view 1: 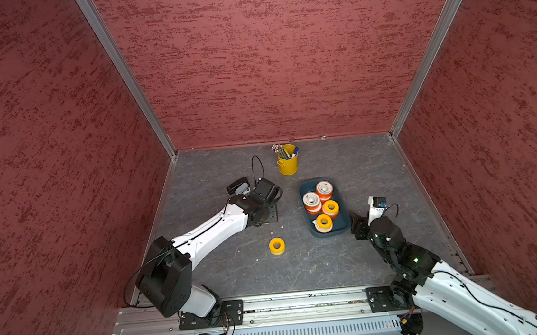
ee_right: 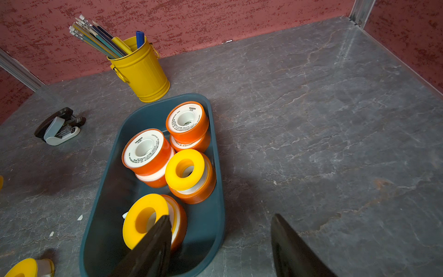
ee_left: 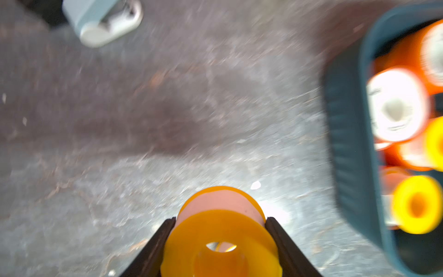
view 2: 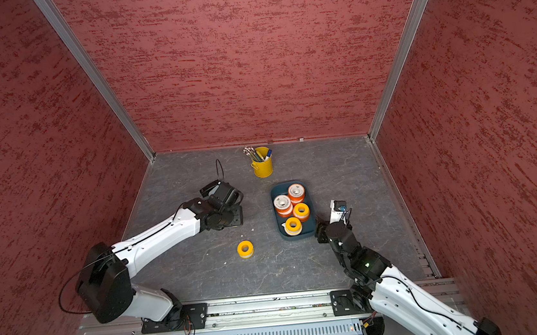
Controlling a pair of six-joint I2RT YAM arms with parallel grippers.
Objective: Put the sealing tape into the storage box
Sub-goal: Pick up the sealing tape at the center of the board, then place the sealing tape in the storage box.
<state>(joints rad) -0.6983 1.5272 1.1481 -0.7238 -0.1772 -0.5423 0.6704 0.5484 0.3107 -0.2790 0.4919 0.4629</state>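
My left end effector (ee_left: 221,219) pinches small yellow tape roll (ee_left: 220,236); right end effector (ee_right: 220,217) spread, empty. Dark teal plastic storage box (ee_right: 206,227) nearly loaded; one loose yellow roll (view 1: 277,246) left.

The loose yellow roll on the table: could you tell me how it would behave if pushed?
The loose roll lies flat, hole up, so a push would probably slide it, not roll it. Tipped on its round rim, it would likely roll. Its smooth, stiff-looking faces may slip in a grip.
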